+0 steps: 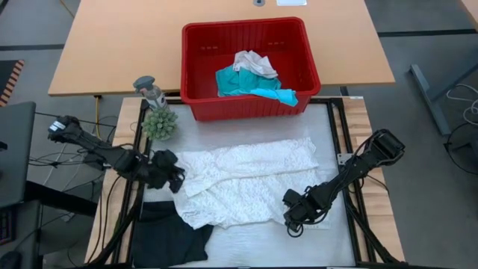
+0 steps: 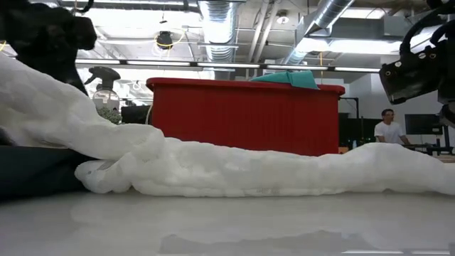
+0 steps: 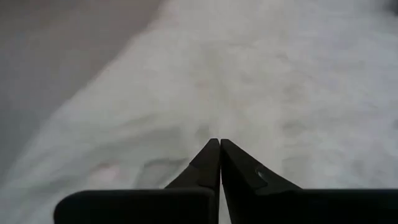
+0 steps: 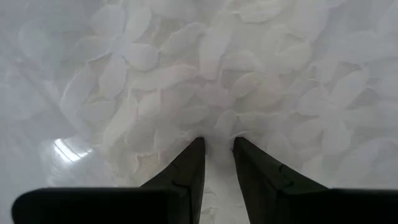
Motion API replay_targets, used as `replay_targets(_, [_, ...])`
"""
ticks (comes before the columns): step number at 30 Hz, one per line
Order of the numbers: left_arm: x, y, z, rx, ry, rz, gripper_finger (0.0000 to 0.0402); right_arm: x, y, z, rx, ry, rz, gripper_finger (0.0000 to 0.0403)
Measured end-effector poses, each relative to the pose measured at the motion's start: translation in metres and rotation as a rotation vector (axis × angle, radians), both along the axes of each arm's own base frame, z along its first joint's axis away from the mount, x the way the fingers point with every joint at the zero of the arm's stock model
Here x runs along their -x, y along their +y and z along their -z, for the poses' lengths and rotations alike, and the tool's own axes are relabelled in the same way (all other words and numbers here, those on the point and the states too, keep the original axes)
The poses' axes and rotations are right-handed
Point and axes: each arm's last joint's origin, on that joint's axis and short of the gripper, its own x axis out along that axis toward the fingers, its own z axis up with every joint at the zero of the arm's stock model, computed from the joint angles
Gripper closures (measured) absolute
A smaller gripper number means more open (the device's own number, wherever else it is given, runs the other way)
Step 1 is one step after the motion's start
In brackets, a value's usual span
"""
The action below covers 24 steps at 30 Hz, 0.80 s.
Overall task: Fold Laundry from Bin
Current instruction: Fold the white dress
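In the low view the white lacy garment [image 2: 234, 171] lies in a long low heap across the middle, with bare table in front of it, and most of the wall of the bin [image 2: 245, 114] shows above it. The left wrist view is blurred; all it gives is pale cloth beyond the fingertips. The black garment [image 1: 170, 233] runs off the near edge of the high view, partly under the white one.

The red bin [image 1: 246, 67] stands at the far edge of the work mat and holds a teal garment [image 1: 243, 84] with a smaller white piece [image 1: 255, 63] lying on top (the teal peak also pokes above the rim in the low view).

The white lacy garment lies spread across the middle of the table. The left gripper [image 1: 178, 179] pinches its left edge, fingers pressed together. The right gripper [image 1: 290, 214] sits at its near right corner, fingers [image 4: 186, 171] narrowly apart with cloth between them.

A small green plant [image 1: 160, 123] and a spray bottle [image 1: 149, 90] stand left of the bin.
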Motion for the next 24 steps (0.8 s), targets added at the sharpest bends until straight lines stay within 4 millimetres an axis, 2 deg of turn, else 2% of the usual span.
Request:
replay_targets(6, [0.000, 0.007, 0.000, -0.255, 0.032, 0.174, 0.0390, 0.000, 0.000, 0.000, -0.014, 0.008, 0.016, 0.0287])
replay_targets(11, [-0.004, 0.007, -0.004, -0.323, 0.056, 0.363, 0.0333, 0.002, 0.005, 0.000, -0.025, 0.006, 0.003, 0.0287])
replay_targets(18, [-0.011, 0.017, 0.006, -0.456, 0.201, 0.456, 0.0240, 0.003, 0.006, -0.001, -0.046, 0.021, -0.005, 0.0287])
replay_targets(24, [-0.023, 0.025, 0.022, -0.446, 0.325, 0.463, 0.0209, 0.003, 0.007, -0.001, -0.054, 0.027, -0.007, 0.0287])
